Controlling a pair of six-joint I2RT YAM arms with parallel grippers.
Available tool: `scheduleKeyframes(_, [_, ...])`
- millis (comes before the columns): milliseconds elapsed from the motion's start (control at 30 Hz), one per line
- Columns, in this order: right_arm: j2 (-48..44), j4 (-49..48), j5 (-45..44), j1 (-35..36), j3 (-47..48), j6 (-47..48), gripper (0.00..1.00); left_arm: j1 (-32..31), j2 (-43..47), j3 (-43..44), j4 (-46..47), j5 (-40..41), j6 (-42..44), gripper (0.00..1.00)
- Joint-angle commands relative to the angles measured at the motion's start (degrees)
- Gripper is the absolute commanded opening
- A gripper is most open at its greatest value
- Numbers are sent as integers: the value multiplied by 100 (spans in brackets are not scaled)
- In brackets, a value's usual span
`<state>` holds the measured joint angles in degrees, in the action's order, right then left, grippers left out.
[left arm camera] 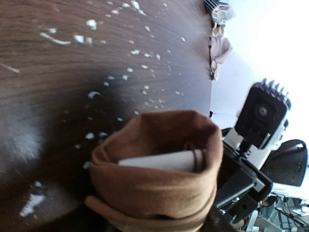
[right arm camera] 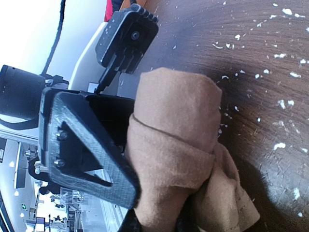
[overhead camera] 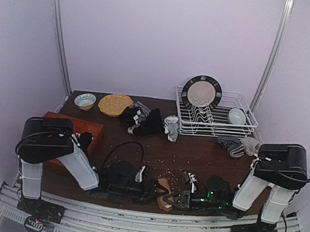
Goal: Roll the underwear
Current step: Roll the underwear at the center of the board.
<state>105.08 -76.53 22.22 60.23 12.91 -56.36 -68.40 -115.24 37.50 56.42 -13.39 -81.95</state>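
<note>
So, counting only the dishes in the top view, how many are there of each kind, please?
Bowls: 2, the small blue-patterned bowl on the table and the pale green bowl in the white wire rack.
Plates: 2, the yellow scalloped plate on the table and the dark-rimmed round plate standing in the rack.
Total: 4.

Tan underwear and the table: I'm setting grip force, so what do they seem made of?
Tan underwear: soft matte knit cloth, probably cotton-like; it folds and creases limply. Table: dark wood or wood-look laminate, slight sheen, streaky grain visible.
</note>
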Motion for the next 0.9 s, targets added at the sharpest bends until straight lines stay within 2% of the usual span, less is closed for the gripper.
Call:
scheduleKeyframes(0, [129, 910, 197, 178, 194, 292, 0, -9, -375, 252, -381, 73, 70, 39])
scheduleKeyframes(200, [-104, 1319, 273, 330, 340, 575, 0, 24, -267, 282, -449, 94, 292, 0])
scheduleKeyframes(267, [-428, 1829, 213, 403, 439, 786, 3, 37, -50, 279, -757, 132, 510, 0])
scheduleKeyframes(400, [-1455, 3355, -85, 554, 738, 1257, 36, 77, 520, 539, -2259, 168, 1171, 0])
scheduleKeyframes(467, [-2055, 4151, -276, 599, 878, 1434, 44, 81, 835, 717, -3237, 323, 1609, 0])
scheduleKeyframes(567, [-2942, 5371, -603, 622, 1069, 1673, 51, 90, 1204, 1164, -4928, 479, 2317, 0])
scheduleKeyframes(667, [-3593, 6194, -942, 633, 1172, 1895, 56, 86, 1391, 1417, -6004, 637, 2802, 0])
scheduleKeyframes(800, [-4062, 6877, -1299, 631, 1266, 2108, 59, 99, 1533, 1520, -6782, 864, 3128, 0])
scheduleKeyframes(867, [-4117, 6875, -1423, 636, 1237, 2162, 60, 99, 1573, 1538, -6907, 891, 3219, 0])
